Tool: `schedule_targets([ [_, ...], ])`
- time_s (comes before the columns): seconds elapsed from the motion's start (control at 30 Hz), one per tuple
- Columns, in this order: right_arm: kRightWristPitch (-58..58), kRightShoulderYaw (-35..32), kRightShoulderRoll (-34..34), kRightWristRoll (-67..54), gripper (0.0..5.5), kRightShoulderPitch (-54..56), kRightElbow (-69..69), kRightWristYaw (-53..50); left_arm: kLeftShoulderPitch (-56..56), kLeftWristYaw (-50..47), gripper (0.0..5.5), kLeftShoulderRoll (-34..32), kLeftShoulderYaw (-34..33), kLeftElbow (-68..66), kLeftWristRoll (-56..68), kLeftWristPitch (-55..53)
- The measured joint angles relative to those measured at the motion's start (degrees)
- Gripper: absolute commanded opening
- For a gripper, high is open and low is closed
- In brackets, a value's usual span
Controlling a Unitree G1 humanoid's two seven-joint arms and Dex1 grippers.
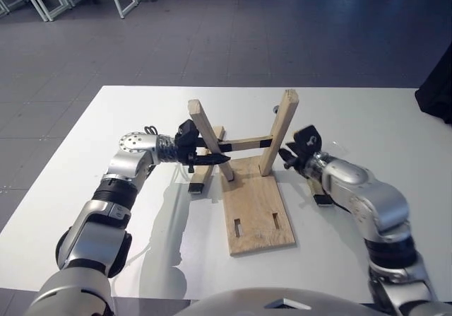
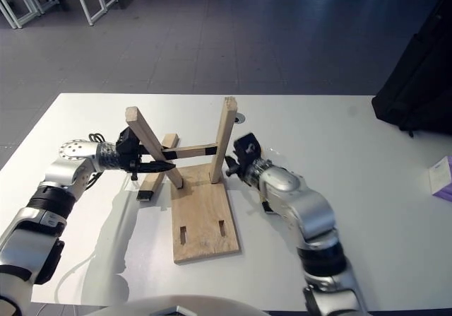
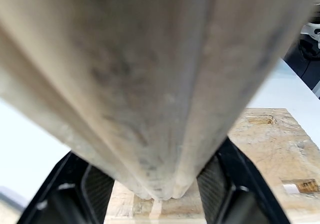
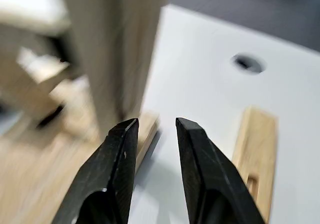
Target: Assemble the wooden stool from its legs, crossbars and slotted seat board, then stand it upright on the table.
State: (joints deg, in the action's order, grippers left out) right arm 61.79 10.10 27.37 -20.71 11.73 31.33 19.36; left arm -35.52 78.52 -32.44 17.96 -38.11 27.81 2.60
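my L gripper [image 1: 220, 158] clamped on the tilted pale wood leg [image 1: 200, 118] at far end of the flat slotted wooden seat board [image 1: 258, 217] | R gripper [image 4: 156, 124] jaws apart, empty, just beside upright leg [image 1: 281, 125], board's far-right corner

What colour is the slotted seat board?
The seat board is light natural wood; best in the left eye view.
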Motion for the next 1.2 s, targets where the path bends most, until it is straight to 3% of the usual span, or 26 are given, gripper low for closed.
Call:
schedule_targets([
  [0.03,1.37,-0.12,6.58,-2.27,1.36,-3.74,2.43,5.54,-0.37,0.0,2.03,0.68,0.08,-0.66,-0.04,0.23],
  [0.1,2.8,0.49,13.16,-6.04,1.36,-7.49,5.98,12.53,-1.2,0.01,2.03,1.67,0.09,-1.81,-1.02,0.4],
  [0.27,2.63,7.0,11.1,-8.34,1.36,-9.54,8.65,14.07,-3.33,0.39,2.03,4.38,0.09,-4.17,-3.24,1.26],
  [0.37,1.24,7.59,10.92,-7.93,1.36,-10.29,8.4,13.57,-4.75,1.16,2.03,5.33,0.1,-5.41,-4.76,1.31],
  [0.43,0.22,7.62,10.93,-7.41,1.33,-10.28,7.74,13.26,-5.55,1.58,2.63,5.68,-0.02,-6.26,-6.27,1.77],
  [0.67,-1.82,9.1,8.71,-6.17,1.33,-11.52,7.95,10.37,-7.6,2.32,3.6,5.05,-0.73,-9.09,-14.83,3.94],
  [0.83,-2.81,9.53,7.43,-5.84,1.33,-12.34,7.84,8.74,-9.16,3.57,4.34,-2.08,-1.77,-8.5,-20.7,4.08],
  [0.9,-2.91,9.65,6.97,-5.82,1.33,-12.74,8.0,8.05,-9.32,3.57,4.34,-6.6,-2.06,-5.51,-22.61,0.31],
  [1.03,-3.09,9.76,5.95,-5.82,1.33,-13.63,8.45,6.51,-15.59,2.96,3.81,-9.79,-9.4,5.12,-15.2,-22.11],
  [1.2,-3.21,10.1,5.01,-5.81,1.33,-14.1,8.57,5.23,-27.64,-27.33,2.82,-1.32,-28.71,16.66,-3.64,-43.09],
])
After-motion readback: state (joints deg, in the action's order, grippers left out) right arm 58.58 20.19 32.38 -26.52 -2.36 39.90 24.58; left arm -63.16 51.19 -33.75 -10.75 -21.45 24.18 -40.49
